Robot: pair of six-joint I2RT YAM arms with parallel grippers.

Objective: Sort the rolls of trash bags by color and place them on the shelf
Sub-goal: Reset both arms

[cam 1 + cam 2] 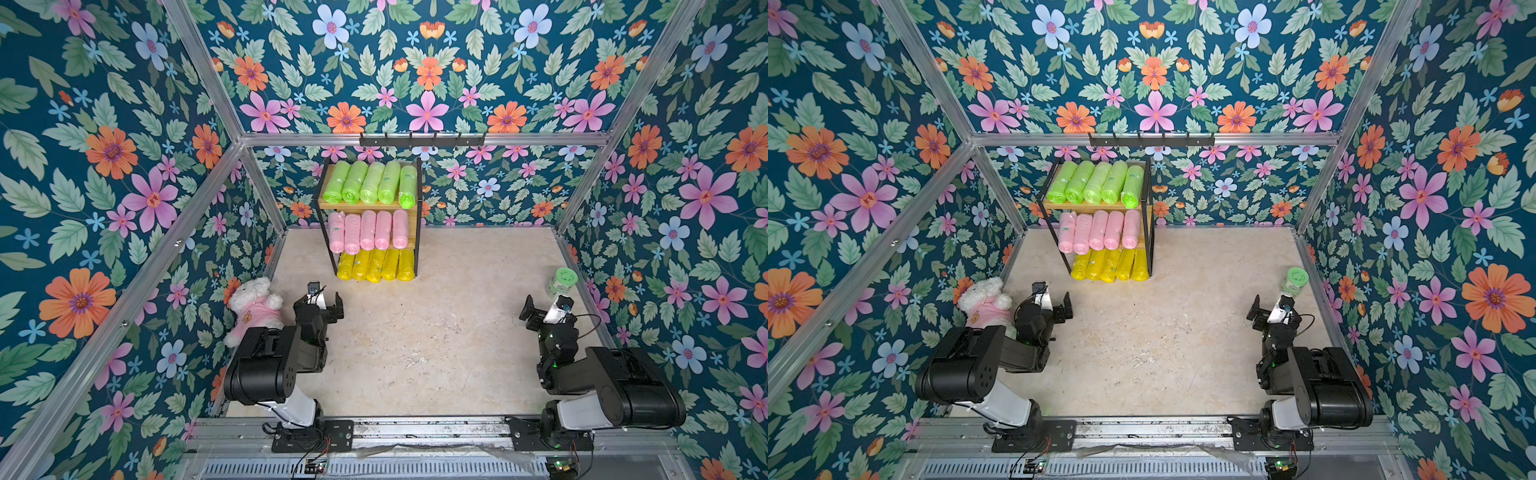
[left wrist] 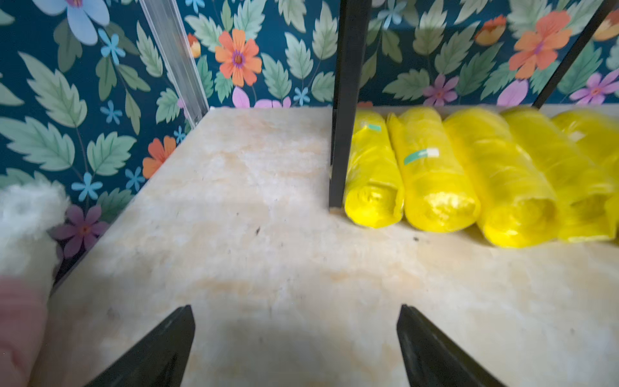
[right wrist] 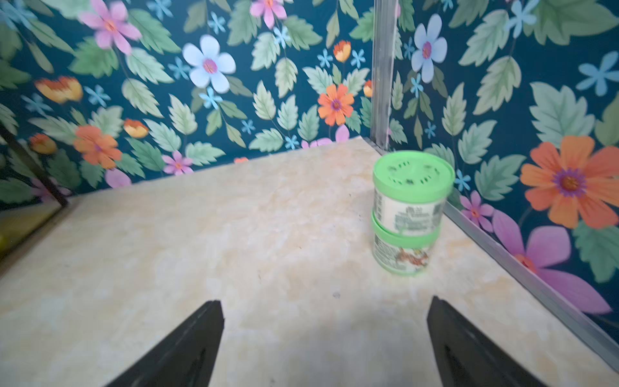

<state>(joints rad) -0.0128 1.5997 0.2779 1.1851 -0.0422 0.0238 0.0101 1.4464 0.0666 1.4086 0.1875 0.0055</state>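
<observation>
At the worktop's [image 1: 415, 332] left side, the left claw [image 2: 296, 311] hangs wide and empty. Further back, the shelf [image 1: 361, 204] holds five green rolls [image 1: 372, 183] on top, five pink rolls [image 1: 368, 230] in the middle and five yellow rolls [image 1: 376, 264] at the bottom, so the sorting looks done. Off to the right, the right claw [image 3: 325, 303] gapes wide and empty too, and no roll lies loose on the worktop.
</observation>
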